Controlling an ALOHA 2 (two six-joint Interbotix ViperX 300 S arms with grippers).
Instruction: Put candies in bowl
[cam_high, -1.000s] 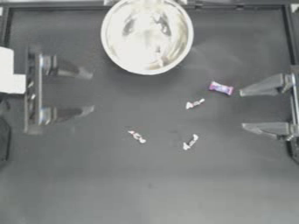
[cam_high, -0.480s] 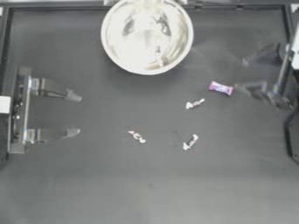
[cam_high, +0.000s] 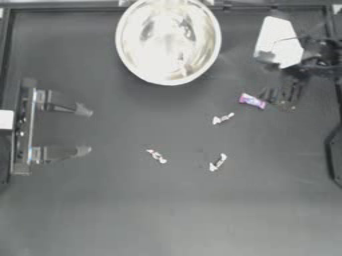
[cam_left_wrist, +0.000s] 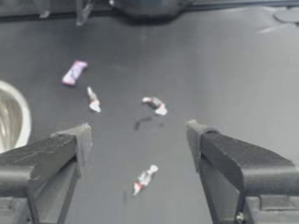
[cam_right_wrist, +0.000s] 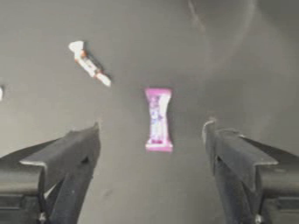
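The large whitish bowl (cam_high: 167, 40) sits at the table's far edge, and its rim (cam_left_wrist: 12, 118) shows in the left wrist view. A pink-purple candy (cam_high: 252, 101) lies to its right. Three white twist-wrapped candies (cam_high: 222, 118) (cam_high: 156, 156) (cam_high: 217, 162) lie mid-table. My right gripper (cam_high: 280, 95) hovers just right of the pink candy, blurred. In its wrist view it (cam_right_wrist: 152, 127) is open, with the pink candy (cam_right_wrist: 158, 119) between the jaws and a white candy (cam_right_wrist: 88, 63) beyond. My left gripper (cam_high: 83, 130) stands open at the left, and it (cam_left_wrist: 139, 127) faces a white candy (cam_left_wrist: 144, 179).
The right arm's pale wrist housing (cam_high: 279, 46) hangs over the table's far right corner beside the bowl. A raised frame edge (cam_high: 67, 6) runs along the far side. Bare dark table (cam_high: 167, 215) stretches across the near half.
The right arm swung from the right edge up and inward, bringing its gripper beside the pink candy. The left gripper drew back slightly toward the left edge, then held still. No candy moved.
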